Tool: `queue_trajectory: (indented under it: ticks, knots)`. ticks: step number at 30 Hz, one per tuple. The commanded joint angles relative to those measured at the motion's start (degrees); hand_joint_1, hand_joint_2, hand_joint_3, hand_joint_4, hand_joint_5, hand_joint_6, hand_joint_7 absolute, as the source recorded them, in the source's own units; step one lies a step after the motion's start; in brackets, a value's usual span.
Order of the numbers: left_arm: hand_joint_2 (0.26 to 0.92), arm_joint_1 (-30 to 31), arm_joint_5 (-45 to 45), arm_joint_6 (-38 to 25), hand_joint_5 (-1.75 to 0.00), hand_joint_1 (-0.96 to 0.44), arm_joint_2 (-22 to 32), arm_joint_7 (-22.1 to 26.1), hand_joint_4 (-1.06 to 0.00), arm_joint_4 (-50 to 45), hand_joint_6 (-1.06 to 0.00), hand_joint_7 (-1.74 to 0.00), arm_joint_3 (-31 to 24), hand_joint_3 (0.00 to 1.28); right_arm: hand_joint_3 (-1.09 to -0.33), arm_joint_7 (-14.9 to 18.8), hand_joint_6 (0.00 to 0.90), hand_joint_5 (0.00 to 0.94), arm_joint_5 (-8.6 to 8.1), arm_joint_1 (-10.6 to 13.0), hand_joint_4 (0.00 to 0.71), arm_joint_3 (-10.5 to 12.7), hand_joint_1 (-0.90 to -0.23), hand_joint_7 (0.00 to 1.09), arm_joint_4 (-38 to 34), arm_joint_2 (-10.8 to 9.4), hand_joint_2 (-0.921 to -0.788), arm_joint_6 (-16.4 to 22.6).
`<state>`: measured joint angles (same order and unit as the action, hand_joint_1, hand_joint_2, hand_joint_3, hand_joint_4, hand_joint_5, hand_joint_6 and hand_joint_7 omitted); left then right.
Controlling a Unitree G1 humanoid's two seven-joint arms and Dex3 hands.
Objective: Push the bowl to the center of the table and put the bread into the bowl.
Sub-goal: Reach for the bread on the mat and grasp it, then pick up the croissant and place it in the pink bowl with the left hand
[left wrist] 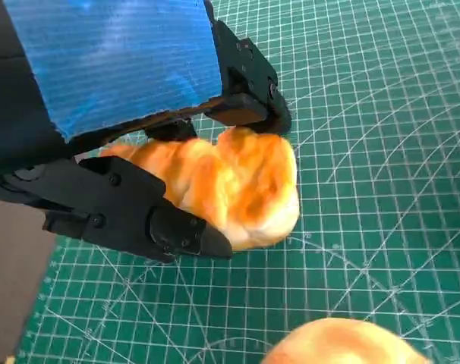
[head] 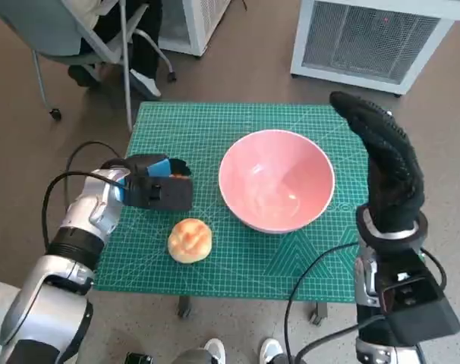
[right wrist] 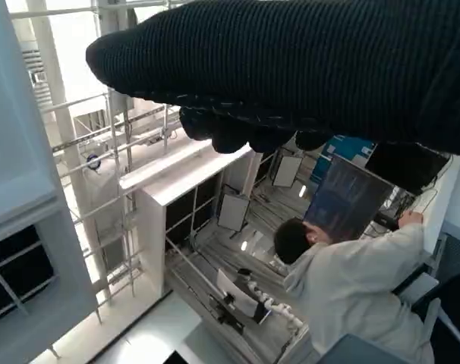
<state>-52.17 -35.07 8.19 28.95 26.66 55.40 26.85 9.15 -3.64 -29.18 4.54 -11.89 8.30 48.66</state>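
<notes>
Table (head: 237,262): small, covered by a green gridded cutting mat, with brown floor around it.
Bowl (head: 276,180): pink, upright, nothing in it, standing on the mat a little to the right of the middle of the table.
Bread in hand (left wrist: 237,186): a golden piece seen in the left wrist view, gripped between the black fingers (left wrist: 139,216) of the left hand and resting on the mat; in the head view the hand hides all but an orange sliver of it.
Second bread (head: 190,240): a round bun lying loose on the mat, near the front edge, just in front of the left hand and to the left of the bowl; its top shows at the edge of the left wrist view (left wrist: 344,345).
Left hand (head: 155,186): low over the left part of the mat, blue tape on its back, fingers closed around the gripped bread, apart from the bowl.
Right hand (head: 385,163): in the black knitted glove, raised beside the right rim of the bowl, fingers stretched out and holding nothing; it does not touch the rim.
Background: a person (right wrist: 351,280) in a pale top shows in the right wrist view; a chair (head: 86,34) and legs stand beyond the far left corner, a white grilled unit (head: 367,38) beyond the far right.
</notes>
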Motion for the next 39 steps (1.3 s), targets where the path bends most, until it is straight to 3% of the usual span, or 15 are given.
queue_trajectory:
  ticks: [1, 7, 22, 31, 39]
  knots:
    - [0.92, -1.1, -0.2, 1.7, -1.33, 0.0, 1.4, 0.6, -0.54, 0.7, -0.52, -1.26, 0.1, 0.18, -0.525, -0.6, 0.008, 0.015, 0.43, 1.7, 0.42, 0.1, -0.365, 0.91, 0.6, -0.1, -0.921, -1.1]
    - [0.92, -2.7, 1.4, 2.1, -1.34, 0.0, 2.9, 0.9, -0.55, -2.5, -0.52, -1.25, -2.4, 0.18, -0.524, -0.7, 0.014, 0.015, 0.31, 1.7, 0.421, 0.1, -0.36, 0.9, 0.6, -0.1, -0.921, -1.3]
    - [0.921, -2.2, 6.9, 0.0, -1.25, 0.0, 4.1, -1.6, -0.6, -28.2, -0.56, -1.24, -12.3, 0.14, -0.521, 0.2, 0.022, 0.015, -1.08, 1.7, 0.421, -0.2, -0.37, 0.89, 0.6, 0.2, -0.921, -1.2]
    - [0.92, -3.6, 6.2, 1.6, -1.2, 0.0, -0.1, -5.2, -0.67, -36.3, -0.57, -1.21, -11.7, 0.1, -0.523, 0.6, 0.025, 0.015, -1.58, 1.5, 0.421, -0.6, -0.373, 0.89, 0.7, 0.1, -0.921, -1.5]
    - [0.92, -6.6, 6.3, 4.0, -1.18, 0.0, -5.3, -3.7, -0.68, -34.0, -0.57, -1.22, -8.2, 0.09, -0.524, 0.6, 0.024, 0.016, -1.77, 1.9, 0.421, -0.8, -0.373, 0.89, 1.5, 0.0, -0.921, -1.6]
